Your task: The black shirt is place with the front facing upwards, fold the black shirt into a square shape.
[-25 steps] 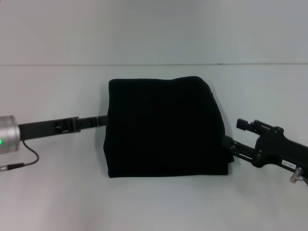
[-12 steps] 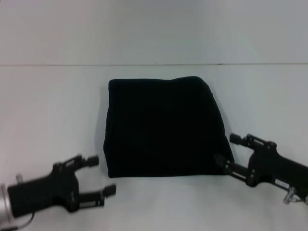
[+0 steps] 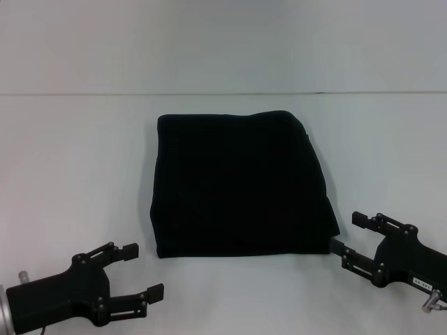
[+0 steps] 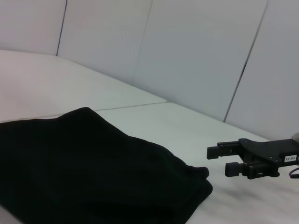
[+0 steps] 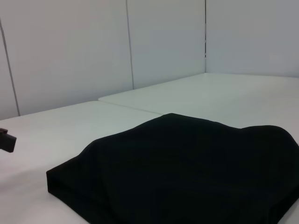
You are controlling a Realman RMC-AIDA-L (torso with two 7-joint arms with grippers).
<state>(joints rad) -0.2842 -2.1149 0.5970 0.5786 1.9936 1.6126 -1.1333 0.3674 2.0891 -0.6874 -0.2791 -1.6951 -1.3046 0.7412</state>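
Head view: black shirt (image 3: 241, 185) lies mid-table as a folded, near-square block, slightly longer left-to-right, no print visible. Left gripper (image 3: 143, 271) sits off the near-left corner, jaws spread, holding nothing, clear of the cloth. Right gripper (image 3: 349, 237) is nearer, just beside the near-right corner, also released and empty. Left wrist view: shirt's (image 4: 88, 172) folded corner is in front, right gripper (image 4: 218, 160) beyond it, open, apart from the fabric. Right wrist view: shirt (image 5: 187, 172) fills the foreground, layered edges visible; fold looks about done.
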